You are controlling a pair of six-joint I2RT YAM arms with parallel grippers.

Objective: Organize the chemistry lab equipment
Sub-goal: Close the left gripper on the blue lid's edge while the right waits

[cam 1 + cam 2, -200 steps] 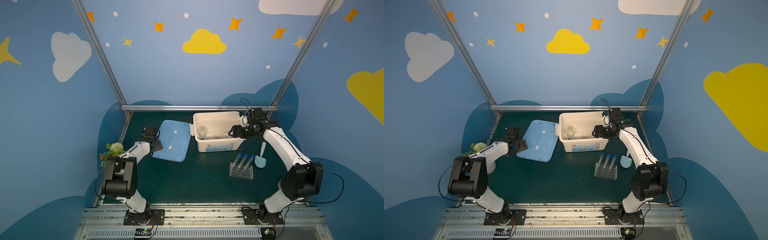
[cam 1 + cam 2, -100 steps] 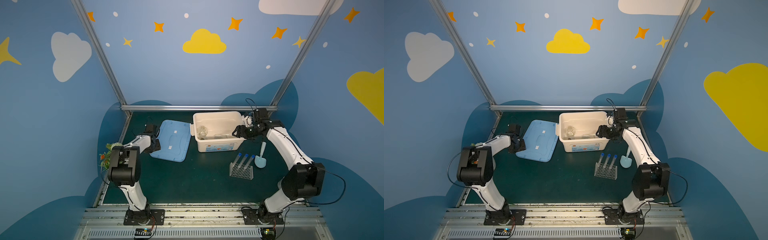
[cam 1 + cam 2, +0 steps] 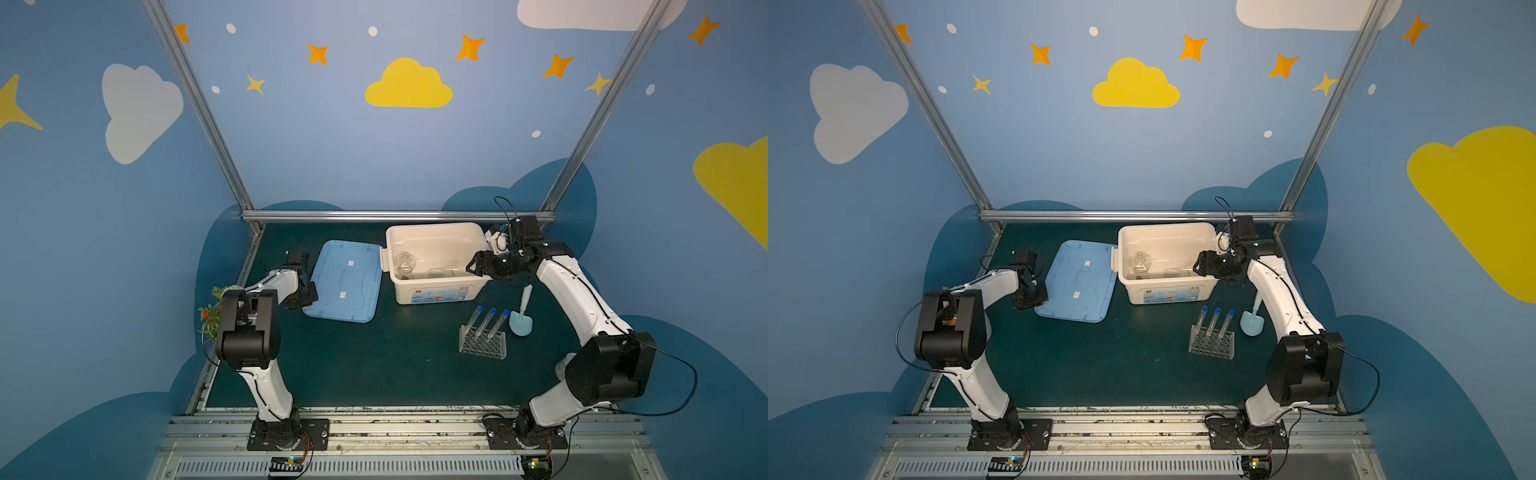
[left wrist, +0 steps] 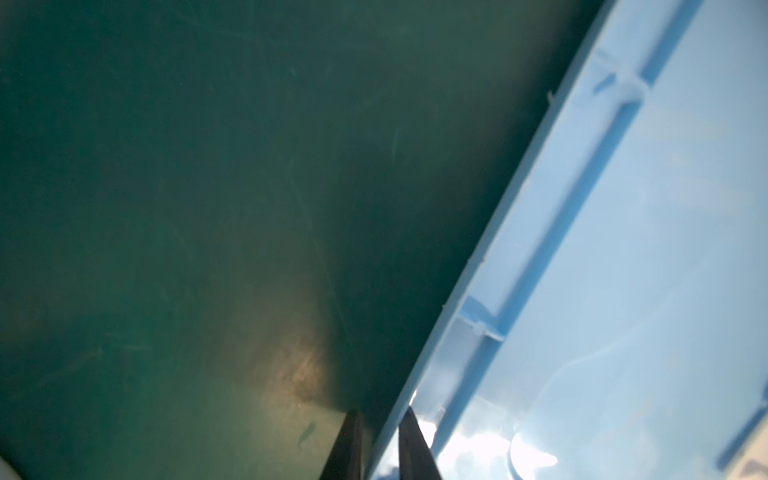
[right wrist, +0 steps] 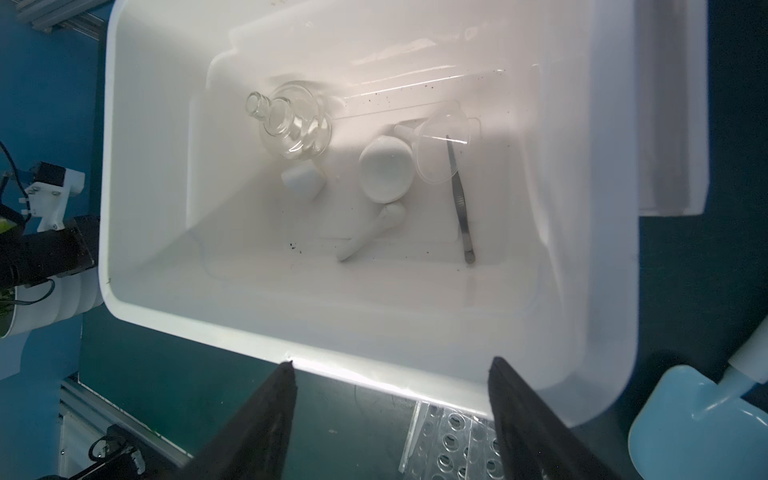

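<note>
Green mat (image 3: pixel 374 365): we count three blue-capped test tubes (image 3: pixel 488 324) in one rack (image 3: pixel 482 347); one bin (image 3: pixel 436 291) holds one each: flask (image 5: pixel 295 124), funnel (image 5: pixel 440 149), bowl (image 5: pixel 384 170), cup (image 5: pixel 302 179), pestle (image 5: pixel 370 235), tweezers (image 5: pixel 459 199). Our left gripper (image 4: pixel 381 411) pinches one blue lid (image 3: pixel 345 282); right gripper (image 5: pixel 391 363) gapes empty.

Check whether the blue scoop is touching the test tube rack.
Apart. In a top view a narrow gap shows between the scoop and the rack.
</note>
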